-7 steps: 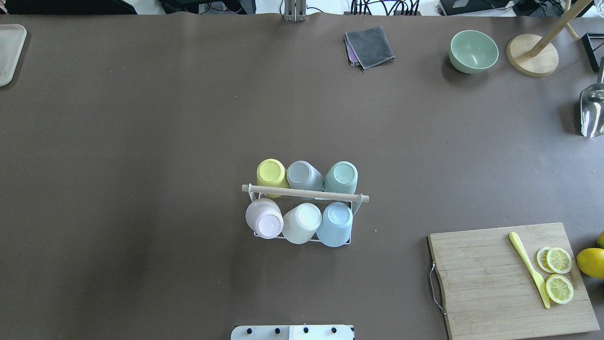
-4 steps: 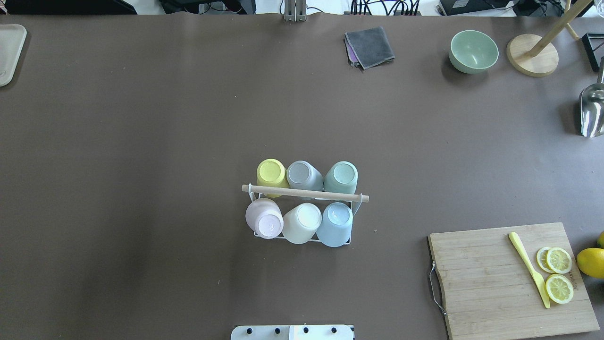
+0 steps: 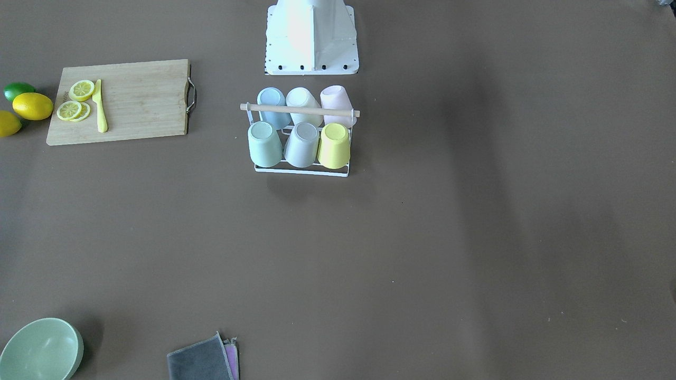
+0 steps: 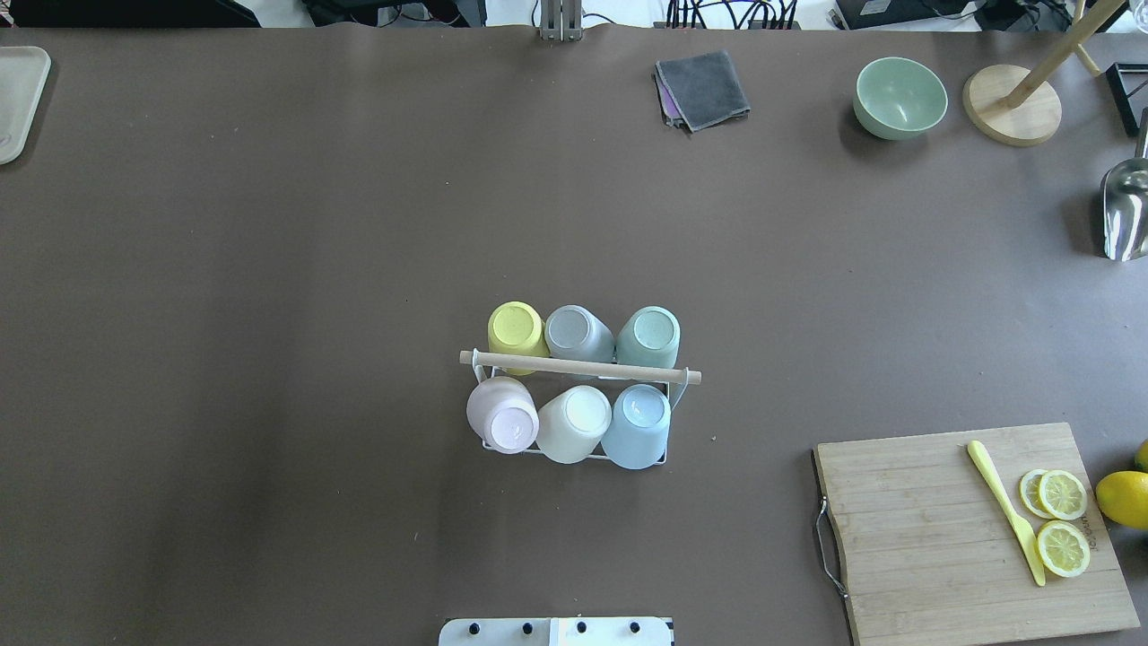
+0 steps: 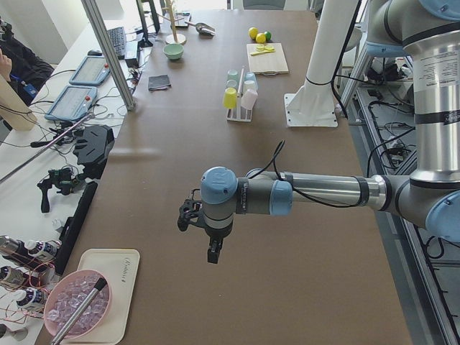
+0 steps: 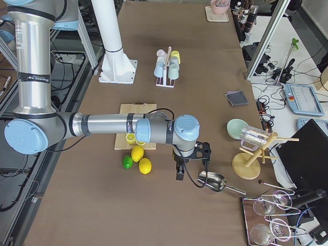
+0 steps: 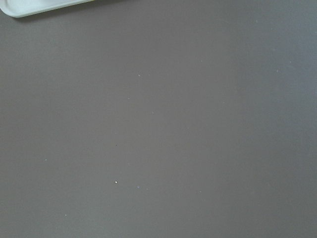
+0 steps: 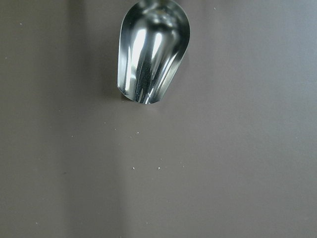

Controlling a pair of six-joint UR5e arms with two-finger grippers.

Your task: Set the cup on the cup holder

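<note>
The cup holder (image 4: 583,367), a white wire rack with a wooden dowel handle, stands at the table's middle near my base; it also shows in the front view (image 3: 298,109). Several pastel cups sit upside down on its prongs, among them a yellow cup (image 4: 515,326), a pink cup (image 4: 504,417) and a blue cup (image 4: 639,422). My left gripper (image 5: 212,251) hangs over bare table far to the left, near a white tray. My right gripper (image 6: 179,173) hangs far to the right beside a metal scoop. I cannot tell whether either is open or shut.
A cutting board (image 4: 969,529) with lemon slices and a yellow knife lies at the right front. A green bowl (image 4: 900,97), a grey cloth (image 4: 702,88), a wooden stand (image 4: 1012,103) and the metal scoop (image 8: 151,49) lie at the far right. A white tray (image 4: 18,99) lies far left.
</note>
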